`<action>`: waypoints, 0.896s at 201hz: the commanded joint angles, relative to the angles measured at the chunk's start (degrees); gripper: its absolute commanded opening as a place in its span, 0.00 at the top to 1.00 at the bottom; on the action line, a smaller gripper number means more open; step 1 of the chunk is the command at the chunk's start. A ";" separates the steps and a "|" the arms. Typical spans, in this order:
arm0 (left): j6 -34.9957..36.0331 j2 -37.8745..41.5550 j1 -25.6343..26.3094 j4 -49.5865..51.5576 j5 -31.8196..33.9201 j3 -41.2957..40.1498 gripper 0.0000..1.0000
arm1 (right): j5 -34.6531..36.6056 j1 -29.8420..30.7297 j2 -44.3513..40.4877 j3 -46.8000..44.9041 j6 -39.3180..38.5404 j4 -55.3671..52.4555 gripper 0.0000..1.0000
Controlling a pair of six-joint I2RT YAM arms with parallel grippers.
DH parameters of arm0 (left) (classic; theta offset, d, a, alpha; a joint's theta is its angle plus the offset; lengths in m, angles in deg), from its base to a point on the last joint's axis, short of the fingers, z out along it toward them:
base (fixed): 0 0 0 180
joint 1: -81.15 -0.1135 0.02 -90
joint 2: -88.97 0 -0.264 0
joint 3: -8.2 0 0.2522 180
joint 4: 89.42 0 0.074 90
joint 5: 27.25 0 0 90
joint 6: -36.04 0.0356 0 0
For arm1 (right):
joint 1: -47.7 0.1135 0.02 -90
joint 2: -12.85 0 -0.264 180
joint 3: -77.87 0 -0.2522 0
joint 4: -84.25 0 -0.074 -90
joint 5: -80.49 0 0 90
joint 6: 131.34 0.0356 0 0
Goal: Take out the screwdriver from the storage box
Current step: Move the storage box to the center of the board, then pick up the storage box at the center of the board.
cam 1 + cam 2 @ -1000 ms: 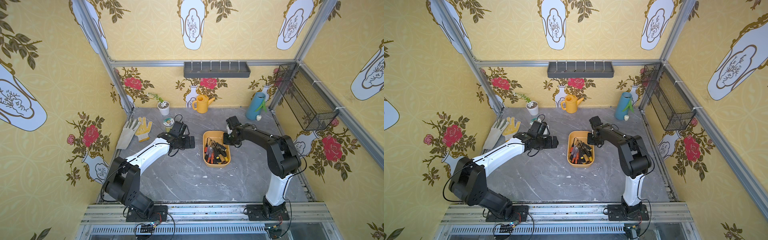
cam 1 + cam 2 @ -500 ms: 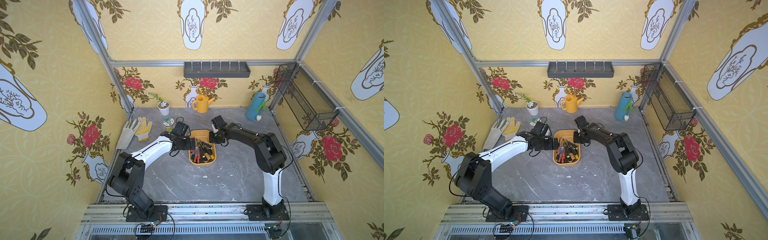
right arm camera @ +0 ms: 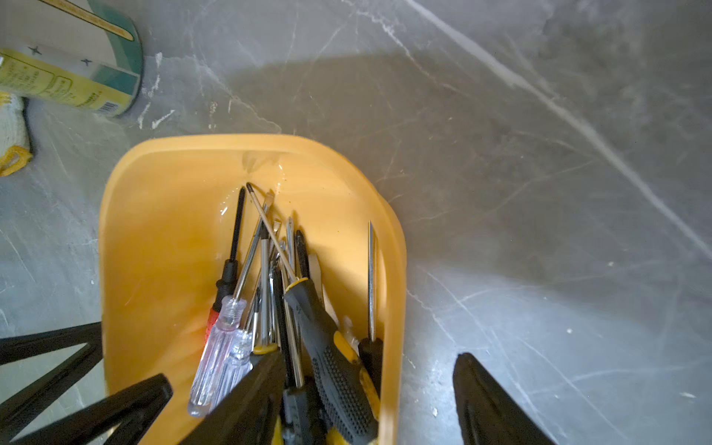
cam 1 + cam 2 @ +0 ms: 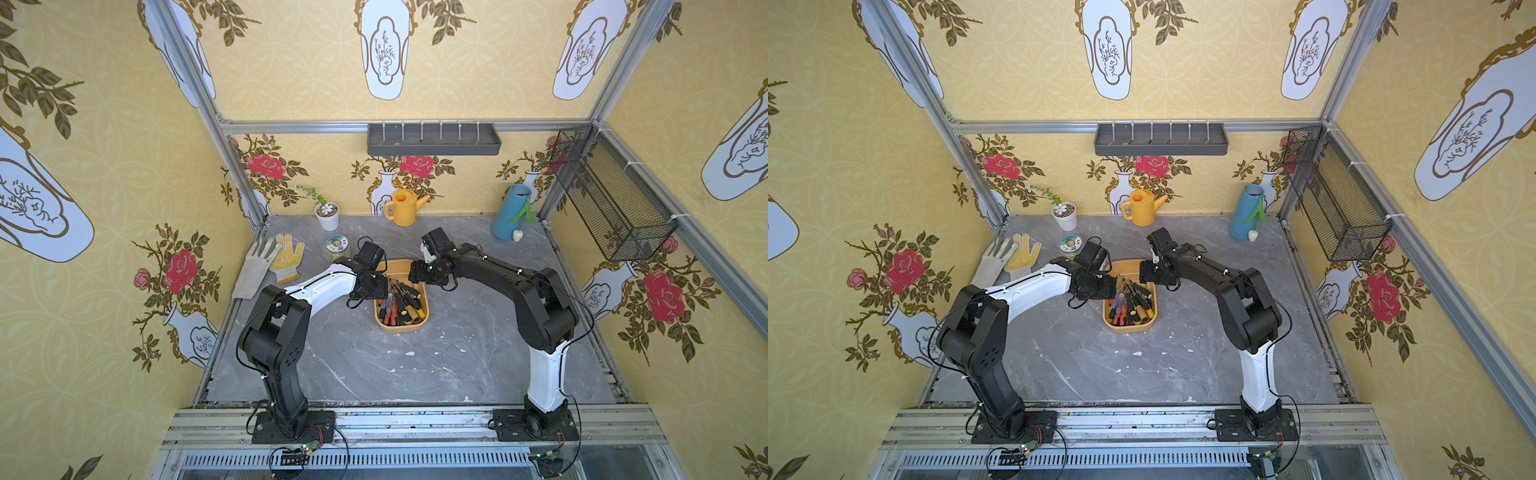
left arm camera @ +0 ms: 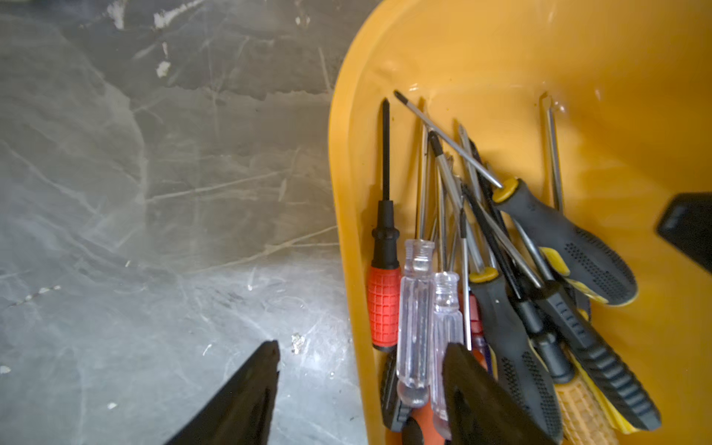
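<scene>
In the storage box (image 4: 401, 328) the screwdrivers (image 4: 398, 305) lie handles nearest, shafts pointing away (along the box). The left gripper (image 5: 364, 346), jaws wide, straddles one wall, a clear-handled screwdriver (image 5: 414, 316) seemingly between them. The right gripper (image 3: 370, 356), likewise parted and empty, straddles the opposite wall.
</scene>
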 commanded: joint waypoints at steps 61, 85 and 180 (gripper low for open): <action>-1.97 -0.80 0.00 -1.46 -0.11 -2.26 0.44 | 5.08 0.10 -9.02 -0.72 -9.50 -3.07 0.20; -2.07 -2.07 -0.04 -1.84 -0.81 -1.41 0.53 | 4.82 0.23 -9.93 0.69 -14.80 -7.08 0.20; -2.68 -2.83 -0.15 -1.30 0.75 -2.05 1.00 | -1.90 4.98 -7.82 5.21 -33.19 -14.38 0.24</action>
